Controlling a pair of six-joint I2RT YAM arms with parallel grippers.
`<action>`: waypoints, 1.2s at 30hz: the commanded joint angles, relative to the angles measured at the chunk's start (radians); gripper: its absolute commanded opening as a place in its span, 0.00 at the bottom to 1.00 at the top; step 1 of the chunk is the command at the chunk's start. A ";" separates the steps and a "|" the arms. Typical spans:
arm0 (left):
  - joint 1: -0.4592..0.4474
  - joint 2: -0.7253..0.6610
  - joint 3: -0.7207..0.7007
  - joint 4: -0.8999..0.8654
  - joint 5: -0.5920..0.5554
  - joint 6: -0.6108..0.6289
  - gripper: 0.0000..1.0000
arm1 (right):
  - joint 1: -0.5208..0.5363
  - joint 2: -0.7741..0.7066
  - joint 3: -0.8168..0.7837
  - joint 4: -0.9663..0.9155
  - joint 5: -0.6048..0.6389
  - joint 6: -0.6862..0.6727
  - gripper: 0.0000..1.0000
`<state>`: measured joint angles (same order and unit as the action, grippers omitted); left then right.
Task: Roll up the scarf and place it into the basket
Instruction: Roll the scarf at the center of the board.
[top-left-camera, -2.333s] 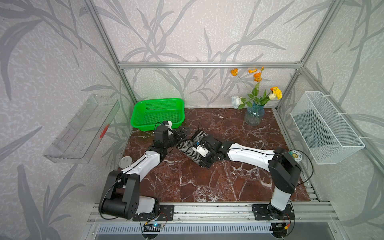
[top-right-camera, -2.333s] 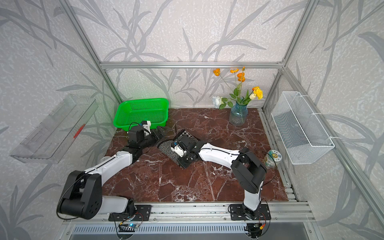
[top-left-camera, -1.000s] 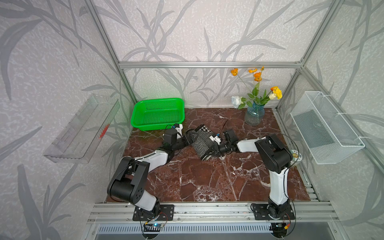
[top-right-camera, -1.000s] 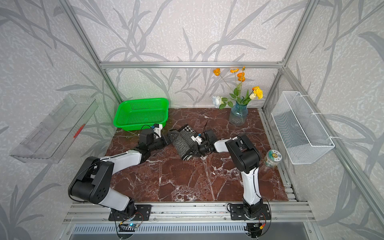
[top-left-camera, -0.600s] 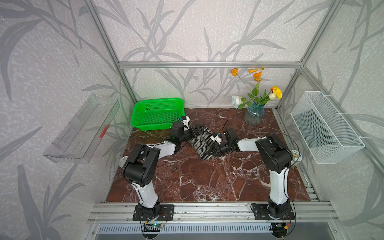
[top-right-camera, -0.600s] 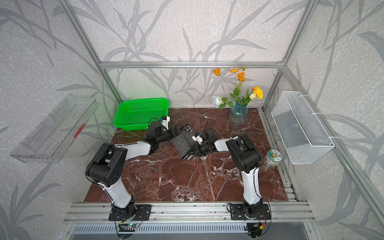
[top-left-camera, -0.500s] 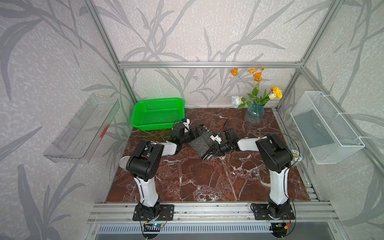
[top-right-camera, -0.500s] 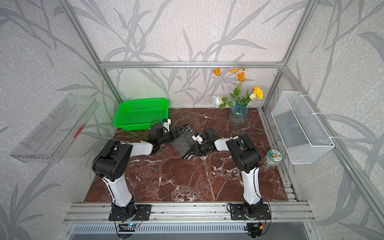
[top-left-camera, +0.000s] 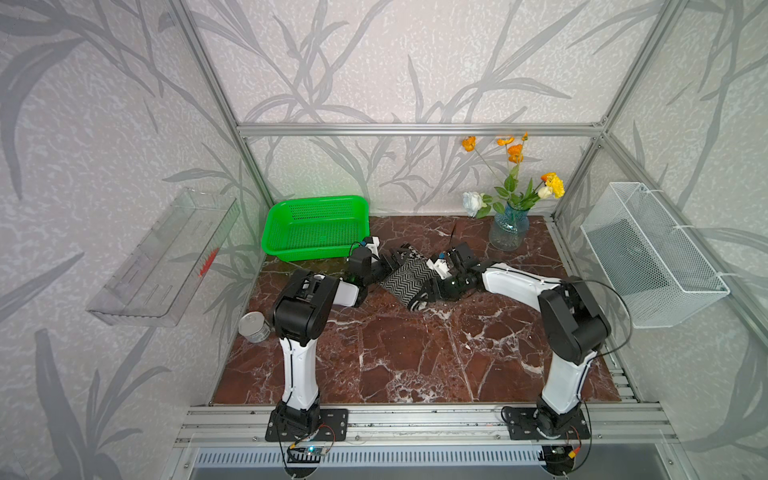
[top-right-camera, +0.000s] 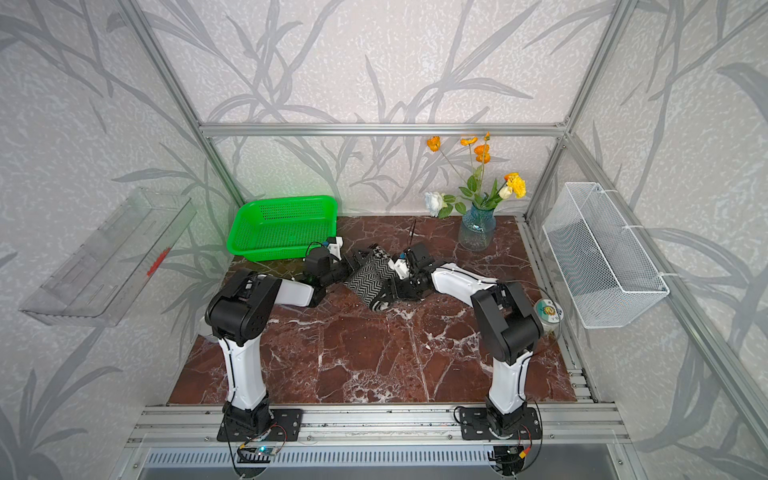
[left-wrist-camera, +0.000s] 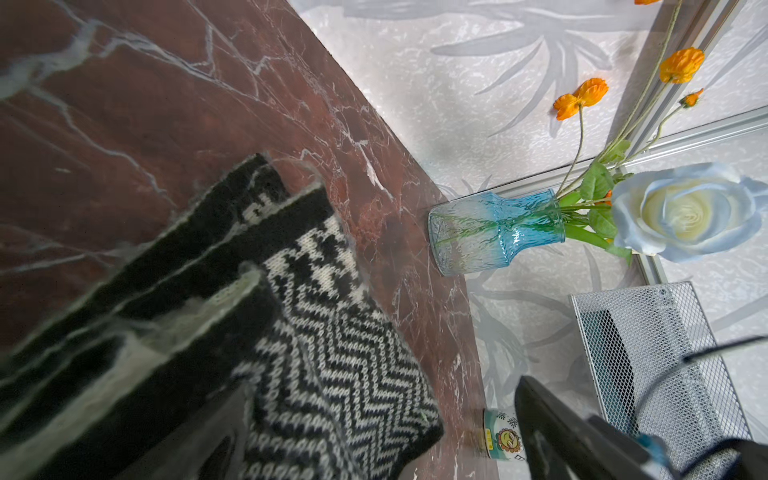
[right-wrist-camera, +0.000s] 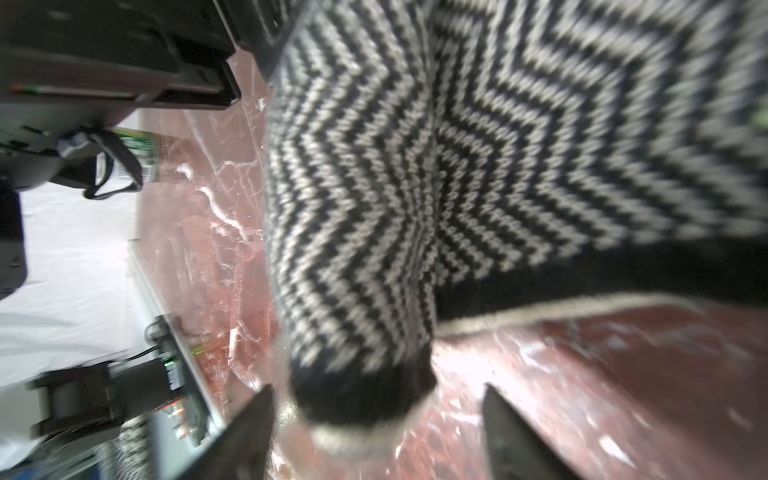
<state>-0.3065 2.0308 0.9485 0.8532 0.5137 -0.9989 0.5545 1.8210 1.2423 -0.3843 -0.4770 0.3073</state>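
I have left tool (top-left-camera: 387, 266) and right tool (top-left-camera: 432, 287) both open, flanking the scarf (top-left-camera: 409, 277) near the desk's (top-left-camera: 395, 353) back edge. Its roll axis runs left-to-right, and the basket (top-left-camera: 309, 250) sits back-left, nearer the left tool.

You have the scarf (top-left-camera: 409, 277) on the worktop (top-left-camera: 395, 357) between the left claw (top-left-camera: 392, 260) and the right claw (top-left-camera: 430, 291), the basket (top-left-camera: 308, 254) behind it to the left, the vase (top-left-camera: 508, 233) behind it to the right.

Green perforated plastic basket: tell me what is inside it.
Only the green plastic basket's bare perforated floor shows; nothing lies in it. Its near inner wall is hidden.
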 joint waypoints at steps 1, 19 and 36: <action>-0.001 0.055 -0.006 -0.081 -0.030 -0.023 0.98 | 0.129 -0.108 0.064 -0.136 0.376 -0.129 0.99; -0.001 0.039 0.007 -0.086 0.009 -0.091 0.98 | 0.461 0.207 0.276 -0.202 1.055 -0.439 0.99; 0.003 0.009 -0.028 -0.045 0.033 -0.138 0.98 | 0.399 0.371 0.301 -0.163 1.058 -0.494 0.76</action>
<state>-0.3061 2.0380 0.9569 0.8703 0.5285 -1.1187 0.9806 2.1529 1.5433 -0.5343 0.6071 -0.1829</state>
